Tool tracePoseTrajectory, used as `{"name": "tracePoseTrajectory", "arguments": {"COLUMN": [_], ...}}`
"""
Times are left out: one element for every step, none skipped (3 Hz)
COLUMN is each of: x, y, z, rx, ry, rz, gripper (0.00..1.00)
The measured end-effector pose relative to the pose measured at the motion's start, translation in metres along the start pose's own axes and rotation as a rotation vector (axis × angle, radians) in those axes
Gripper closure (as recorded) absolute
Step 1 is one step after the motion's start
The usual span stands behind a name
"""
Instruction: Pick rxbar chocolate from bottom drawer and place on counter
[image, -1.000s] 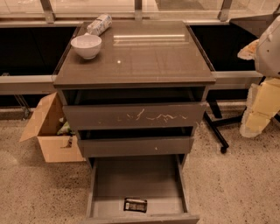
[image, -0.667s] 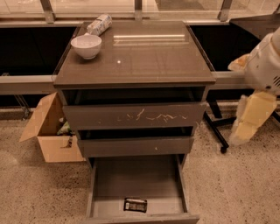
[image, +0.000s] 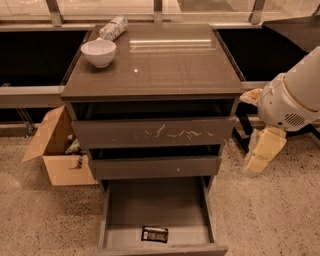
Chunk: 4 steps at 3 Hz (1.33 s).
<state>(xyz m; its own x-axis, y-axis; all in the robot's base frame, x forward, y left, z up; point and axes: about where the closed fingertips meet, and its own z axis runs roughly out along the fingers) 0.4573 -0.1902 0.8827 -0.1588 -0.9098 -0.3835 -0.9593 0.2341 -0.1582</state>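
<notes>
The rxbar chocolate (image: 154, 234), a small black bar with pale lettering, lies flat near the front of the open bottom drawer (image: 155, 202). The drawer is pulled out at the foot of the cabinet. The counter (image: 160, 65) is the glossy dark top of the cabinet. My gripper (image: 263, 151) hangs pale yellow under the white arm (image: 292, 100), to the right of the cabinet at about the height of the middle drawers. It is well above and to the right of the bar and holds nothing that I can see.
A white bowl (image: 98, 52) and a whitish patterned packet (image: 113, 28) sit at the counter's back left. The top drawer front (image: 155, 132) has white scratches. An open cardboard box (image: 54, 150) stands on the floor to the left. A black table (image: 295, 27) is at the back right.
My arm has swung in from the right edge toward the cabinet, and the gripper has come left. The bar, drawers and bowl have not moved.
</notes>
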Motion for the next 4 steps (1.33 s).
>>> {"name": "tracePoseTrajectory", "arguments": {"x": [0.015, 0.029, 0.038, 0.035], "y": [0.015, 0.044, 0.070, 0.086], "z": [0.045, 0.114, 0.176, 0.249], "rx": [-0.049, -0.131, -0.195, -0.332], "ry": [-0.063, -0.097, -0.130, -0.236], "rz": [0.031, 0.053, 0.041, 0.028], "gripper": [0.00, 0.00, 0.00, 0.00]}}
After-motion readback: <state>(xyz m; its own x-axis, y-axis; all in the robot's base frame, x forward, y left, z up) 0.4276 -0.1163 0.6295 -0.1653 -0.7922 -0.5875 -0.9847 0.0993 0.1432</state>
